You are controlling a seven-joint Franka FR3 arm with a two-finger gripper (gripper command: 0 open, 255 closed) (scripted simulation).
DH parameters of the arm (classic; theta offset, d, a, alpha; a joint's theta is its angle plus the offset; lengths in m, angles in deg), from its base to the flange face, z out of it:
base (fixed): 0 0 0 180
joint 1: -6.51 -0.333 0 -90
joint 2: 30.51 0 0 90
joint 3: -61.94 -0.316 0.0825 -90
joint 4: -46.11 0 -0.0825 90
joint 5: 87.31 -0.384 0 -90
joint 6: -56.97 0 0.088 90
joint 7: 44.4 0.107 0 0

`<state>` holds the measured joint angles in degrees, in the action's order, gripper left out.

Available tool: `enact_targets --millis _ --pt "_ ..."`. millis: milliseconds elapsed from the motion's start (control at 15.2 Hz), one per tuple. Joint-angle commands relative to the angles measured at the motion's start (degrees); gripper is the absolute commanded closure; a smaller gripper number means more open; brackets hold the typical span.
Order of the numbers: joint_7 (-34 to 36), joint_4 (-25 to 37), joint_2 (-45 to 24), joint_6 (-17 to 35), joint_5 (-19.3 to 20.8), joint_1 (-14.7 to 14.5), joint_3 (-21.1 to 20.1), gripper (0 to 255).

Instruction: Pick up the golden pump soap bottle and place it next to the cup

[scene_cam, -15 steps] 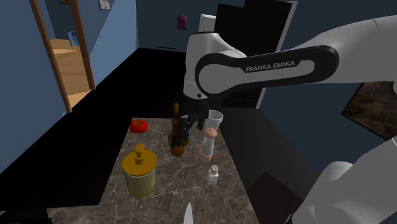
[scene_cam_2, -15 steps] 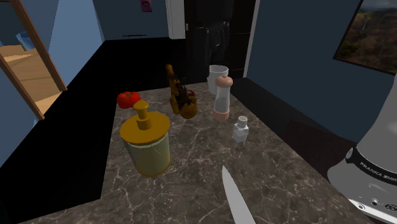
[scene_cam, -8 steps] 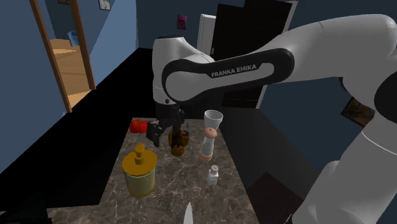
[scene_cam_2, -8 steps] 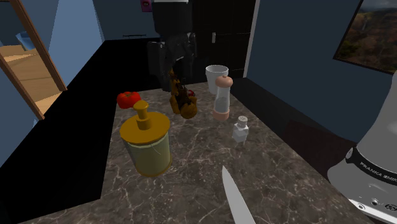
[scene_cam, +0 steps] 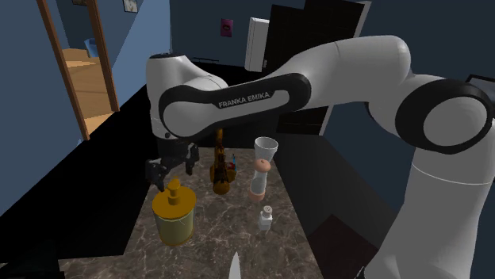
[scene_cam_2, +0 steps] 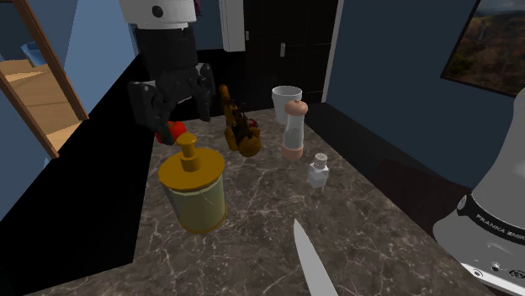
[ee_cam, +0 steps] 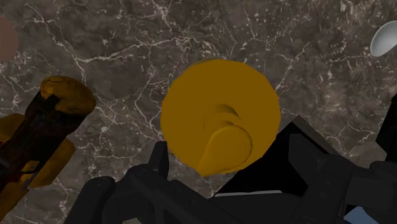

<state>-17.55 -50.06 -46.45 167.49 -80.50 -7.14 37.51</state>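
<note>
marble counter (scene_cam_2: pixel 362 227) edge: hand (scene_cam_2: pixel 183 124) spread above golden bottle (scene_cam_2: pixel 194 192)

The soap bottle (scene_cam: pixel 174 212) (scene_cam_2: pixel 193 189) stands upright on the dark marbled counter (scene_cam: pixel 226 230). It is squat, with a pale yellow-green body under a wide golden cap and a stubby pump on top. Seen from above, the cap is a round golden disc (ee_cam: pixel 219 118). The cup (scene_cam: pixel 266 147) (scene_cam_2: pixel 287 95) is white, flared and upright at the counter's far end, well apart from the bottle.

White arm (scene_cam: pixel 341 67), dark joints — black gripper (scene_cam: pixel 173 170).
</note>
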Motion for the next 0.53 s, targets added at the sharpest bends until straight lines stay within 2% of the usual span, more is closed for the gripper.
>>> enact_targets --millis 0,330,462 --pt "0.3 -0.1 -0.7 0.8 0.3 -0.2 0.1 0" --pt "0.7 -2.9 -1.9 4.7 1.0 -0.3 0.3 0" --pt "0.7 -2.9 -1.9 4.7 1.0 -0.3 0.3 0"
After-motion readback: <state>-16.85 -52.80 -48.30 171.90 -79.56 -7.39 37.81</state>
